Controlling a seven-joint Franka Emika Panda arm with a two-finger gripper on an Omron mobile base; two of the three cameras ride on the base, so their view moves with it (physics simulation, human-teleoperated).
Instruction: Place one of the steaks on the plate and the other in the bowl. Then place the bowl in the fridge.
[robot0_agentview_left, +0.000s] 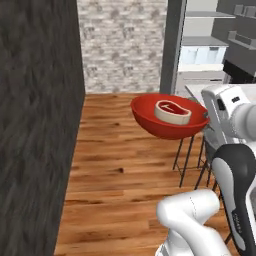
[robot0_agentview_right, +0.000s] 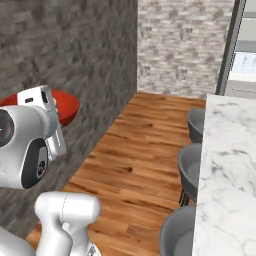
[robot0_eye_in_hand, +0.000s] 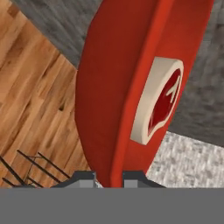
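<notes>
The glossy red bowl hangs in the air above the wooden floor, held by its right rim. In it lies a round red steak with a pale fat rim. My gripper is shut on the bowl's edge. The hand view is rolled: the bowl stands on edge there, the steak rests against its inside, and the rim runs down between the fingertips of the gripper. In the right base view, part of the bowl peeks out behind my hand. The fridge stands open at the far right, showing pale shelves.
A dark grey wall runs close along the left. The marble counter with grey stools along it lines the right. Thin stool legs stand under the bowl. Wooden floor lies between, ending at a stone wall.
</notes>
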